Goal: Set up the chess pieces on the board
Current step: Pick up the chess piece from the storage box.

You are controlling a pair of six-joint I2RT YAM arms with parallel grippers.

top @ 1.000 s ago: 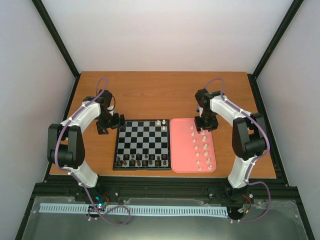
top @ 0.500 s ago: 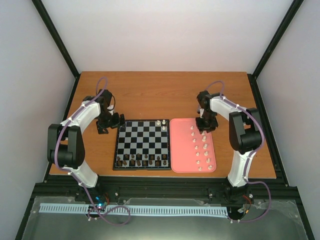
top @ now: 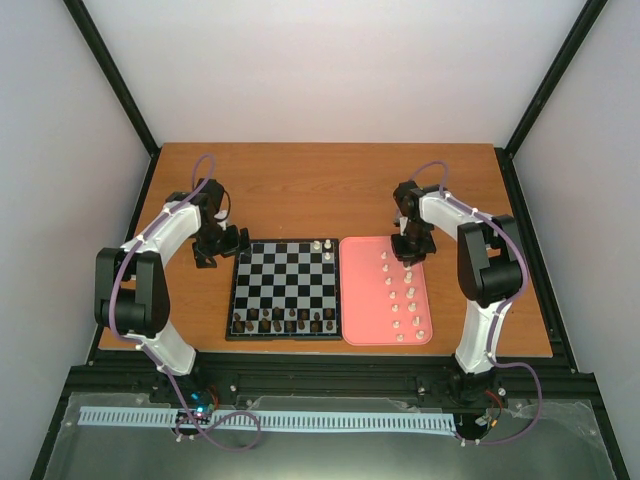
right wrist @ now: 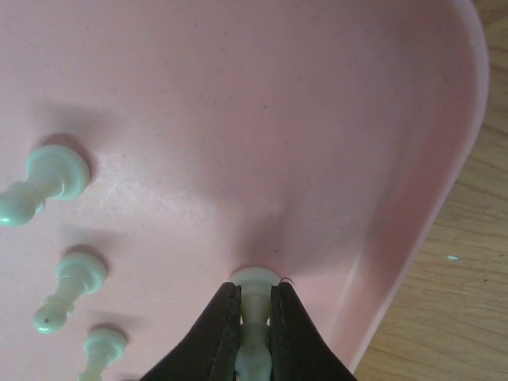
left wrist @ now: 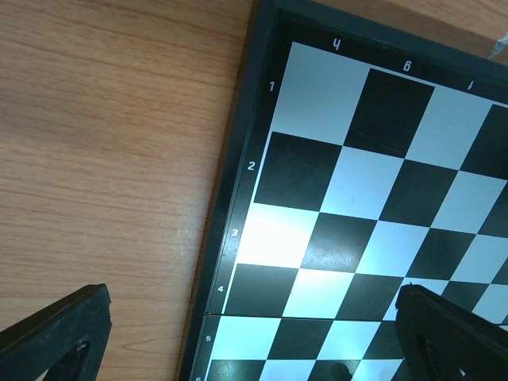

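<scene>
The left fingers [top: 232, 241] hang over the worktop [top: 300, 190] at the left of the frame, just beside the board's upper left corner. In the left wrist view the left fingers [left wrist: 63, 333] are spread wide apart with nothing between them, one low on the left over bare wood and the other low on the right over the checks.

The board [top: 287, 285] lies flat in the middle of the worktop. Two rows of dark pieces [top: 285, 322] stand along its lower edge. Three white pieces [top: 317, 245] stand near its upper right corner, and the other squares are bare.

Touching or just beside the board's right edge lies a pink tray [top: 365, 300]. More white pieces [top: 400, 300] stand in two slanting lines down its right half.

At the upper end of one of those lines the right fingers [top: 408, 255] reach down into the tray. In the right wrist view the right fingers [right wrist: 222, 333] are clamped together on the stem of one white piece [right wrist: 254, 286]. Its base looks to rest on the tray floor [right wrist: 238, 95], close to the curved rim at the lower right. Three other pieces [right wrist: 48, 182] stand at the left edge of that frame.
</scene>
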